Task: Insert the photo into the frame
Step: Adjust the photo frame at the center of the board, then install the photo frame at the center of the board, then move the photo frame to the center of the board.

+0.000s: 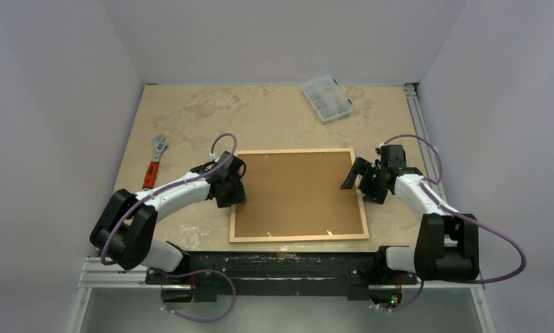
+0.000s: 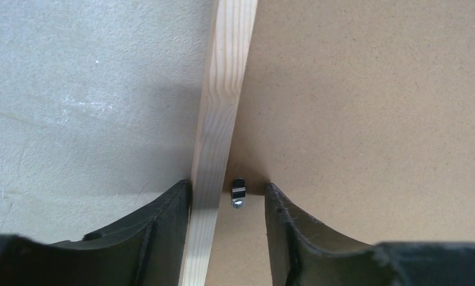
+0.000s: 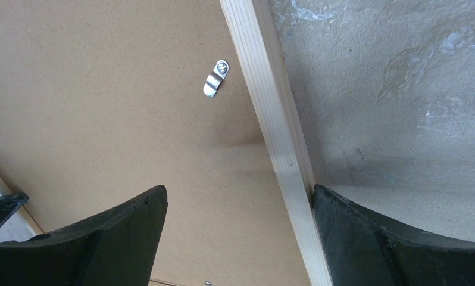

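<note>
right gripper [image 3: 238, 196] jaws wide apart, astride the right rail of the frame [image 1: 298, 237], gripping nothing. left gripper [image 2: 228, 187] part open astride the left rail, outer finger against the wood, small metal clip [image 2: 238, 192] between. both arms reach inward, low. frame lies flat mid-table, brown backing board [image 1: 298, 194] upward.

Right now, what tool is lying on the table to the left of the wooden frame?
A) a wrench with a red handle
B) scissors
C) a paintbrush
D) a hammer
A: a wrench with a red handle lies on the table, left of the frame. No hammer, scissors or paintbrush is in view.
</note>
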Robot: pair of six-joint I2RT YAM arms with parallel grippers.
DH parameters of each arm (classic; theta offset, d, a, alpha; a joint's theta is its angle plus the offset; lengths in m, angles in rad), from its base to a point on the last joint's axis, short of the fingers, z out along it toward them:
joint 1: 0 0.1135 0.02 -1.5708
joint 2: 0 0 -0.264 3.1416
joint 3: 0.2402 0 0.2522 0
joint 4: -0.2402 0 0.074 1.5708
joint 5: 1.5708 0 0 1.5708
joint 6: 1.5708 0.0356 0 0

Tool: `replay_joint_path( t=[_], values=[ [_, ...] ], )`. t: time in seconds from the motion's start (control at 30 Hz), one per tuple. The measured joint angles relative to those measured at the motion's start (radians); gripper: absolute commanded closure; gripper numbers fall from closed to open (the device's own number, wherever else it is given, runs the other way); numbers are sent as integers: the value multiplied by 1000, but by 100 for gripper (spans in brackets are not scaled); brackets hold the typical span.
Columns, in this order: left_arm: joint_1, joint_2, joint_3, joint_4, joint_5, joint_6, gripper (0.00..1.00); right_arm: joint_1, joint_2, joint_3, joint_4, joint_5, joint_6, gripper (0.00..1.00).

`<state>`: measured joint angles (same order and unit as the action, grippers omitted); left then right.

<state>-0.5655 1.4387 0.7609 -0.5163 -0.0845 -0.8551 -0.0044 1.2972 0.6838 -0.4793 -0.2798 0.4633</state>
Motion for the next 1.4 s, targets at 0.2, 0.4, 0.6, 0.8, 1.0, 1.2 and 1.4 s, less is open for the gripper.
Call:
replay_joint_path(
  t=[0.2, 0.4, 0.6, 0.8, 1.0, 1.2, 1.4],
  values=[
    [2, -43, -26, -15, -23, -16, 90, 0, 0, 0, 2, 0, 0, 10],
    [2, -47, -27, -18, -28, -26, 100, 0, 0, -5, 6, 0, -4, 10],
    [2, -62, -42, -3, -23, -24, 42, 0, 0, -5, 6, 1, -11, 10],
    [14, -101, -80, 51, 84, -26, 23, 0, -2, -5, 6, 2, -17, 10],
    [67, -150, -126, 92, 167, -26, 21, 0, 36, -5, 5, 1, -28, 11],
    [117, -208, -164, 71, 200, -24, 21, 5, 59, 10, -2, -7, -39, 13],
    [146, -271, -170, 10, 176, -16, 21, 152, 92, 42, -2, 27, -33, 13]
  ],
)
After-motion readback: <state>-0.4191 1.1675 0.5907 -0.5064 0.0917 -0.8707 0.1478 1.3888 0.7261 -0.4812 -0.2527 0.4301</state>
